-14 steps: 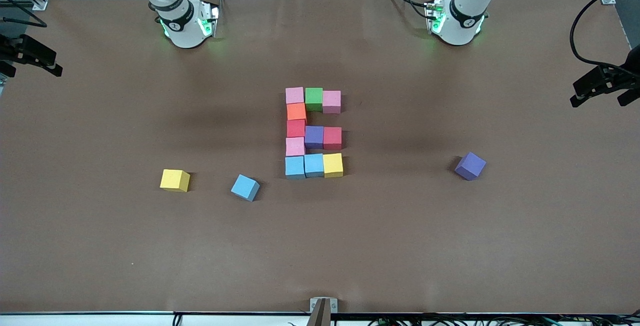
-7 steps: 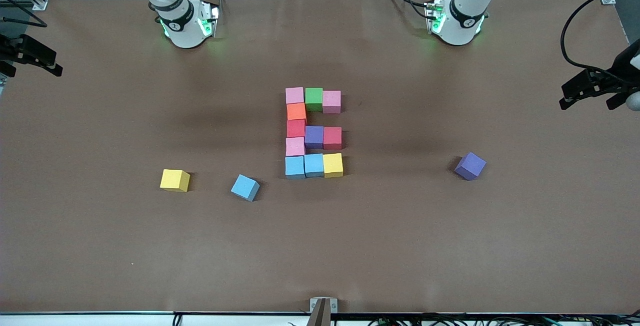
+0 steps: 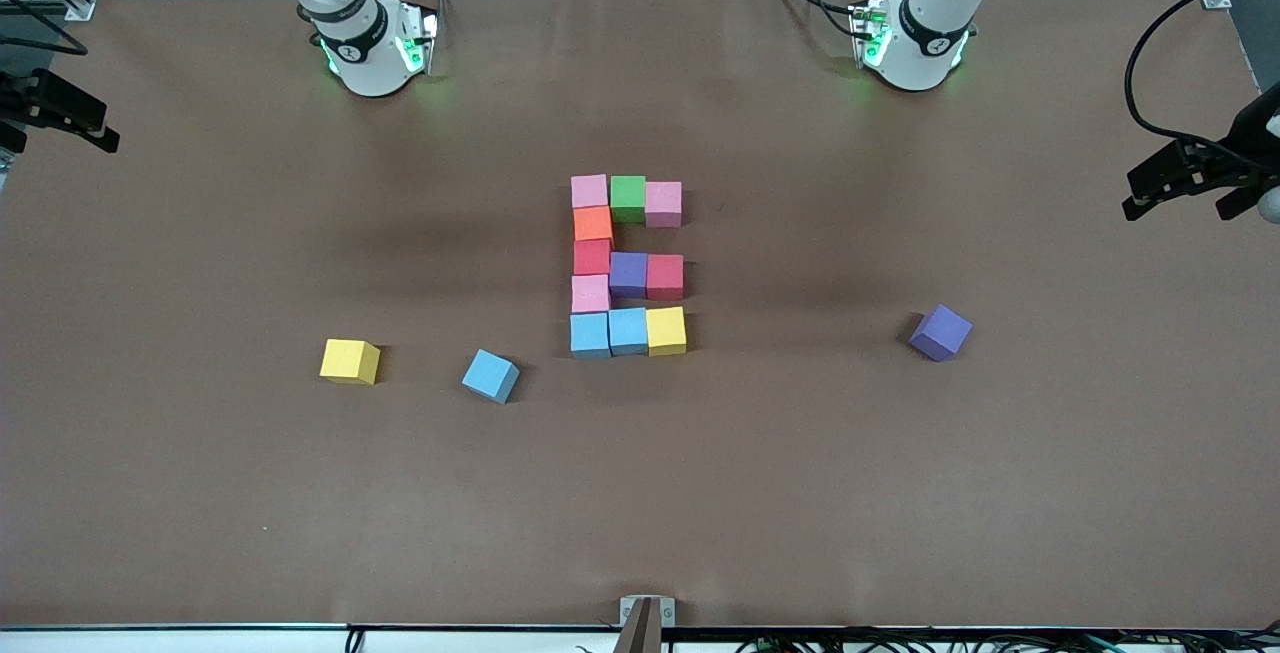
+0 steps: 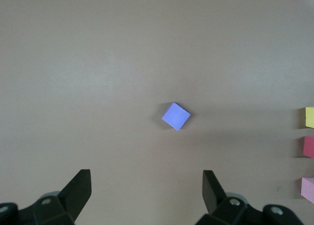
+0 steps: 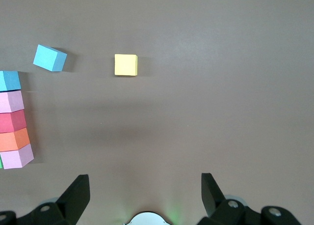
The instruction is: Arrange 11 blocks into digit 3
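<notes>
digit 3 (image 3: 627, 265) complete at counter (image 3: 800, 483) centre, E-shaped from front, spare purple (image 3: 940, 332), blue (image 3: 490, 375), yellow (image 3: 349, 361) cubes loose nearer camera, left hand (image 4: 147, 190) wide over purple cube, right hand (image 5: 145, 193) wide, empty, both arms waiting

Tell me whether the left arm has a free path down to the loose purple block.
Probably yes. The loose purple block sits alone on bare table, apart from the digit 3, and the open left gripper hangs over that end.

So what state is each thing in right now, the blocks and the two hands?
Block figure: eleven cubes touching, flat on the table, complete.
Loose yellow block: lying apart, untouched.
Loose light blue block: apart, turned askew.
Loose purple block: apart, turned askew.
Left hand: open, empty.
Right hand: open, empty.
</notes>
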You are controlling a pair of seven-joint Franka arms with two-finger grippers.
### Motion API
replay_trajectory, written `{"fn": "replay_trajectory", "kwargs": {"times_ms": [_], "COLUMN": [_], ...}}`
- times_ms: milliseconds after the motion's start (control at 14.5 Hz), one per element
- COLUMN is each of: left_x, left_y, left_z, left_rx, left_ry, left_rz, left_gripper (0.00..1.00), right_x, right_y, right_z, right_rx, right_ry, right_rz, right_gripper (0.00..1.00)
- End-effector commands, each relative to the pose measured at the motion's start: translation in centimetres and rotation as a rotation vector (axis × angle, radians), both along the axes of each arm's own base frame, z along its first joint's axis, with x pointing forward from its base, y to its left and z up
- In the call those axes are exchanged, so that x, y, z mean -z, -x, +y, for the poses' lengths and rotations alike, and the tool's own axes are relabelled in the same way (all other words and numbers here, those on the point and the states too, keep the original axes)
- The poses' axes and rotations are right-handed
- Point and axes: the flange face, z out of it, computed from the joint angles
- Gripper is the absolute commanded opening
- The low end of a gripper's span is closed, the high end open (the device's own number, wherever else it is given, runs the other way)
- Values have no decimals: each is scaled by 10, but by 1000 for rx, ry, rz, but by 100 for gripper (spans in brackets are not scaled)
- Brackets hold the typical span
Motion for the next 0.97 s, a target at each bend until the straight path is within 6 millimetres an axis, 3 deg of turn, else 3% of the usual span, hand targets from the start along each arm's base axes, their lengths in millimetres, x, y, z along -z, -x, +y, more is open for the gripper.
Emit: {"fn": "replay_trajectory", "kwargs": {"times_ms": [0, 345, 897], "left_x": [-6, -8, -38], "left_y": [-1, 0, 12], "left_z": [0, -4, -17], "left_rx": [3, 9, 33], "left_ry": [19, 16, 14], "left_rz": [-8, -14, -16], "left_gripper": [100, 100, 100], "right_x": [-3, -3, -3], "right_y": [0, 1, 1], "right_z": [-1, 2, 2], "right_rx": [10, 5, 4], "right_ry": [0, -1, -1], "right_rz": [-5, 3, 3], "right_gripper": [100, 100, 100]}}
